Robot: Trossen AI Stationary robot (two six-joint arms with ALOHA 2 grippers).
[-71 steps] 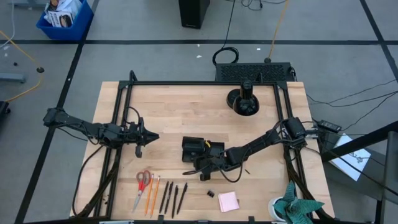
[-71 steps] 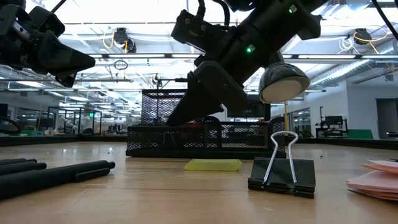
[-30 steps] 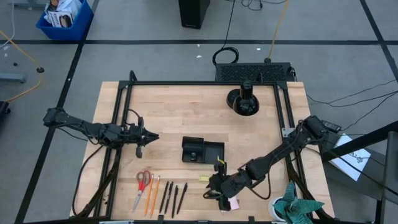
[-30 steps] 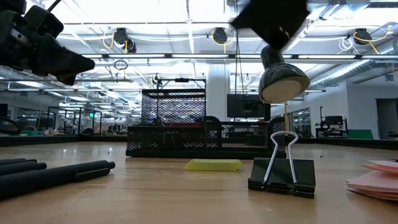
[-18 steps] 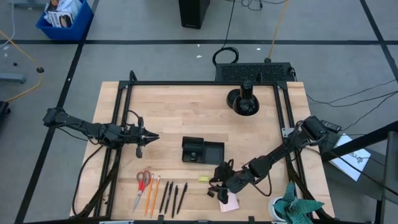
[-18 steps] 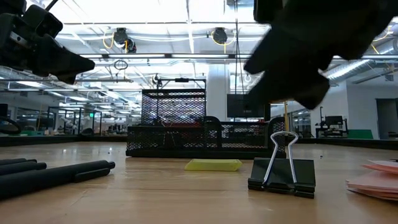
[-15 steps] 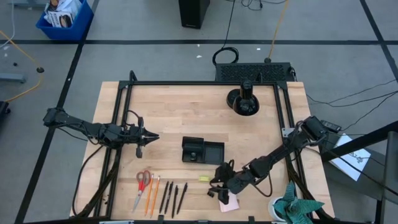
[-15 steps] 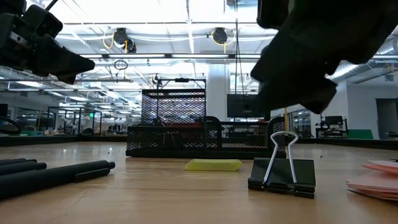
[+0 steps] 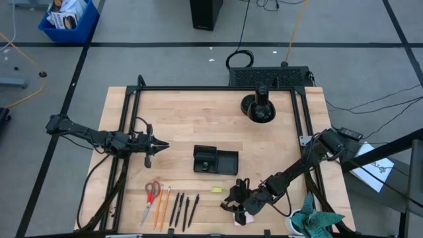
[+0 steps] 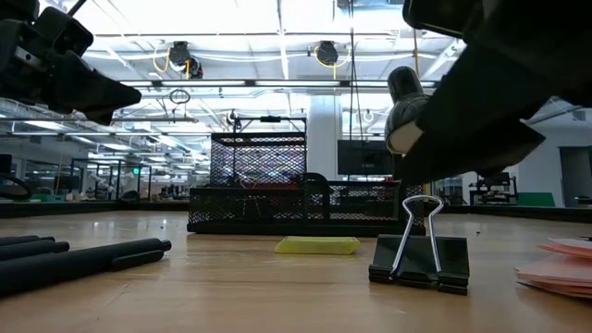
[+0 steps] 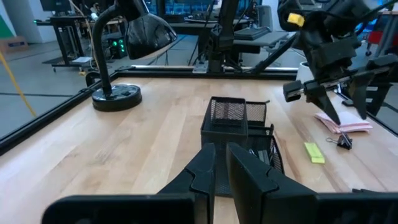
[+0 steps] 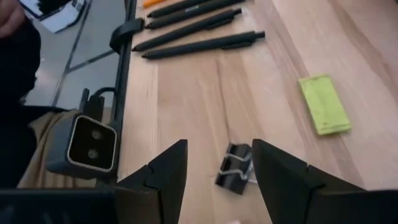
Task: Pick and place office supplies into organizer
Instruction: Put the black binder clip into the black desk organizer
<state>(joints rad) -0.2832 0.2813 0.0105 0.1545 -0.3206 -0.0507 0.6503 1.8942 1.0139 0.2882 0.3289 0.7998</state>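
My right gripper (image 12: 219, 147) hangs open just above the table near its front edge. Its fingers stand on either side of a small black binder clip (image 12: 236, 167) and touch nothing. The clip (image 10: 421, 252) rests flat with its wire handles up. A yellow piece (image 12: 323, 104) lies beyond the clip, and a pink sticky pad (image 9: 246, 217) beside it. Dark pens (image 9: 184, 209), orange pencils (image 9: 162, 205) and red-handled scissors (image 9: 151, 197) lie in a row at front left. The black organizer (image 9: 215, 160) stands mid-table. My left gripper (image 9: 153, 147) waits shut at the left.
A lamp on a round black base (image 9: 258, 109) stands at the far right. A teal cloth (image 9: 317, 218) sits at the near right corner. A small grey camera (image 12: 90, 146) is mounted on the black rail at the near edge, close to my right gripper.
My right gripper has moved level toward the binder clip and rolled about its own axis, staying open. In the low view it has gone from the middle of the picture to the upper right. The office supplies and my left arm have not moved.
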